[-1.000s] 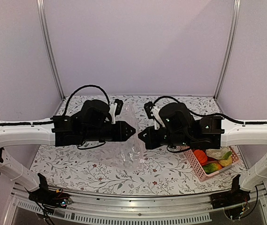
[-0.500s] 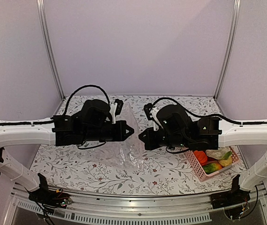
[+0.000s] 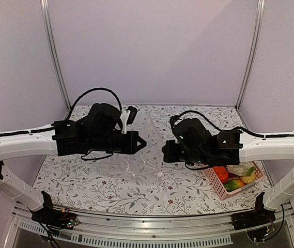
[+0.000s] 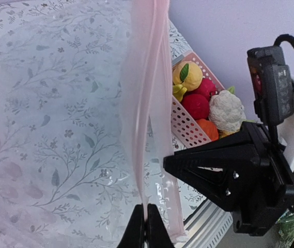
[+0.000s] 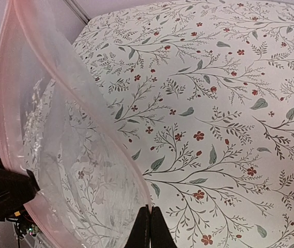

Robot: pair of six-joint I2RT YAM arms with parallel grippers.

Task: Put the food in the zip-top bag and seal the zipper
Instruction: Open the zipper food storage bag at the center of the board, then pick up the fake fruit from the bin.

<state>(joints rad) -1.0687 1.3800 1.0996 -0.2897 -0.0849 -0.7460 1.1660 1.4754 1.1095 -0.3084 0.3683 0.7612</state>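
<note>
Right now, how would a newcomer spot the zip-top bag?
Look over the floral table, between the black left hand and right hand. The bag hangs there: clear, floppy, pink-edged at the mouth, unlike the rigid pink basket at right.

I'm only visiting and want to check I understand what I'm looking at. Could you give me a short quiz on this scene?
1. Which part of the clear bag do the left claw and right claw pinch?
2. True or false: the toy food already lies inside the bag.
3. Where is the toy food? A: in the pink basket. B: in the left claw. C: in the bag.
Key: 1 the pink strip along its mouth; 2 false; 3 A.
</note>
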